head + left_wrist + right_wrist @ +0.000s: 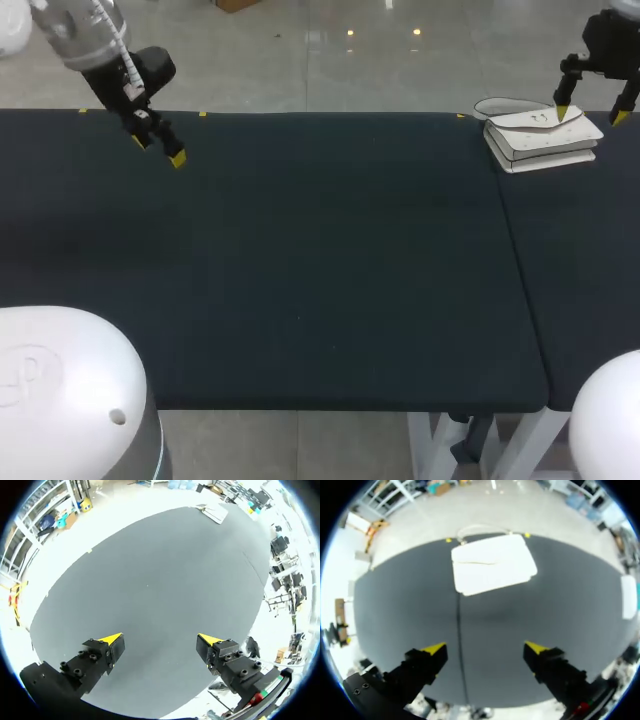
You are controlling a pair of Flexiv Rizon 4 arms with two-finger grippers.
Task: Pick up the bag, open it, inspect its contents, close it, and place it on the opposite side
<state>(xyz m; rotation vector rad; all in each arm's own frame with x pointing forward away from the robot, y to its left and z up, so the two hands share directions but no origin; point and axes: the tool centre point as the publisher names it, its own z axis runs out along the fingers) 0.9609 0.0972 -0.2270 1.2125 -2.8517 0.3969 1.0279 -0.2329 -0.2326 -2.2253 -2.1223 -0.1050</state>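
Observation:
A white bag [541,135] lies flat at the far right of the dark table, its strap looping toward the far edge. My right gripper [591,109] hangs open just above and beside it; in the right wrist view the bag [492,563] lies well ahead of the open right gripper [485,649], with nothing between the fingers. My left gripper [160,148] hovers open over the far left of the table, holding nothing. In the left wrist view the left gripper [161,640] faces bare tabletop, and the bag [216,513] shows small at the far end.
The dark table [300,260] has a seam [520,260] on its right side, just left of the bag. A white flat object [629,596] lies off to the side in the right wrist view.

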